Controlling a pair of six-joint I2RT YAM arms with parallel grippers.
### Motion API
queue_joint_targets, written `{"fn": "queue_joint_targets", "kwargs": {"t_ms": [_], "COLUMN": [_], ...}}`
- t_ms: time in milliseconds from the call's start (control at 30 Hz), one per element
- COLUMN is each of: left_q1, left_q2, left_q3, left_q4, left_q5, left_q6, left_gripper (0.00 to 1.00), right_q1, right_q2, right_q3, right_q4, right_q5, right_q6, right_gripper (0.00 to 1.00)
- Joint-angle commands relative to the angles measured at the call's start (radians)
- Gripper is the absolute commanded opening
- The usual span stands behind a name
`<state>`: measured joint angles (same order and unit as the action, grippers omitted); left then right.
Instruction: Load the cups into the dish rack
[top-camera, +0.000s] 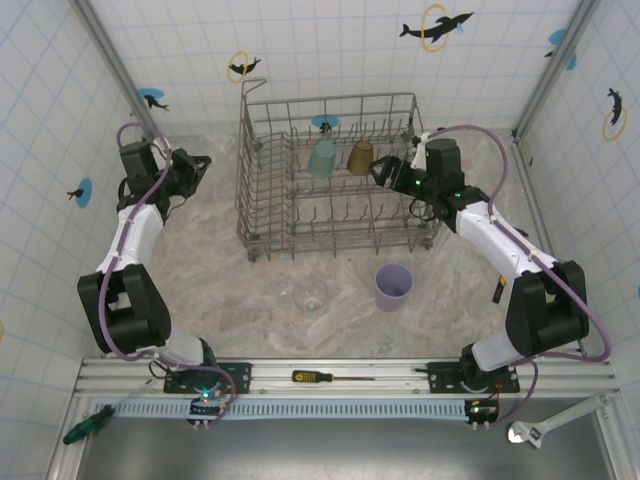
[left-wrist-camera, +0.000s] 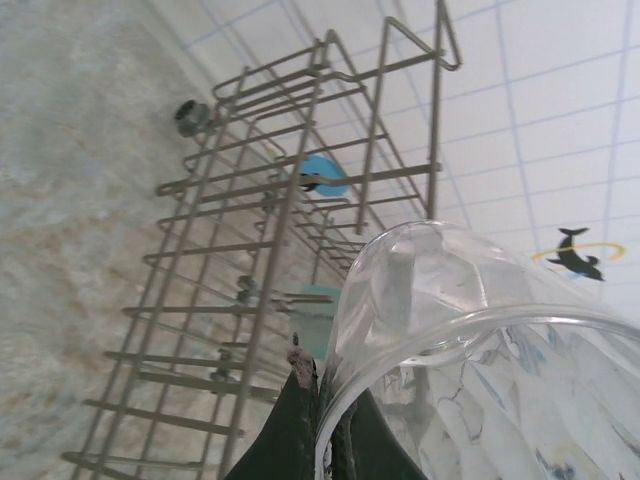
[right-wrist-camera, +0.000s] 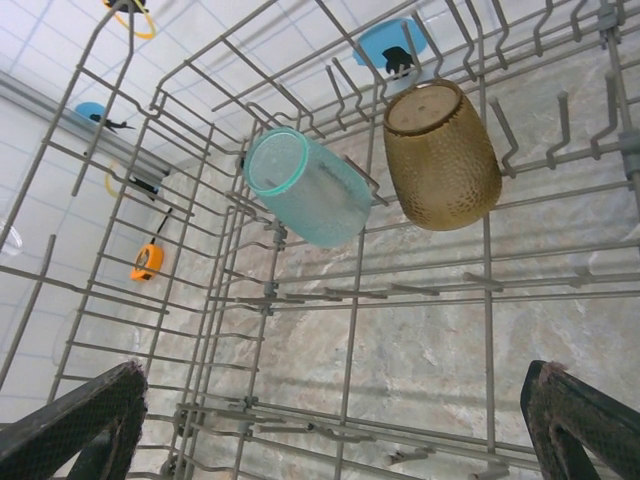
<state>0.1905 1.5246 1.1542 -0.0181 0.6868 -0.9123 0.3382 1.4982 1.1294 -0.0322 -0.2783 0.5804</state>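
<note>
The grey wire dish rack (top-camera: 262, 205) stands at the back middle of the table. A teal cup (top-camera: 322, 157) and an amber-brown cup (top-camera: 360, 156) sit upside down on its tines, also seen as the teal cup (right-wrist-camera: 305, 188) and the amber cup (right-wrist-camera: 440, 155). On the table in front stand a lavender cup (top-camera: 393, 286) and a clear cup (top-camera: 309, 296). My left gripper (top-camera: 195, 166) is left of the rack, shut on the rim of another clear cup (left-wrist-camera: 450, 330); the gripper (left-wrist-camera: 322, 385) pinches the wall. My right gripper (top-camera: 385, 172) hangs open over the rack's right side, and nothing lies between that gripper's (right-wrist-camera: 335, 430) fingers.
An orange tape measure (right-wrist-camera: 147, 261) lies on the table beyond the rack's left wall. A screwdriver (top-camera: 325, 377) rests on the front rail, a green-handled tool (top-camera: 85, 423) at the bottom left, a wrench (top-camera: 550, 422) at the bottom right. Tiled walls close in on three sides.
</note>
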Motion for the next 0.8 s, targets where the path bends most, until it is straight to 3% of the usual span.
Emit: {"fn": "queue_joint_targets", "kwargs": {"t_ms": [0, 333, 767], "left_q1": [-0.002, -0.066, -0.25], "left_q2": [-0.031, -0.026, 0.035], "left_q3": [-0.008, 0.074, 0.18], "left_q4": [0.111, 0.161, 0.151], "left_q5": [0.107, 0.149, 0.034], "left_q6": [-0.077, -0.137, -0.18], "left_gripper": [0.0, 0.0, 0.0], "right_q1": [-0.002, -0.003, -0.046], "right_q2": [-0.01, -0.036, -0.036], "right_q3": [-0.028, -0.081, -0.155], "right_q4": [0.07, 0.174, 0.345], "right_q5": [-0.037, -0.035, -0.171], "right_q6": [0.018, 0.062, 0.194], "right_gripper": [1.0, 1.0, 1.0]}}
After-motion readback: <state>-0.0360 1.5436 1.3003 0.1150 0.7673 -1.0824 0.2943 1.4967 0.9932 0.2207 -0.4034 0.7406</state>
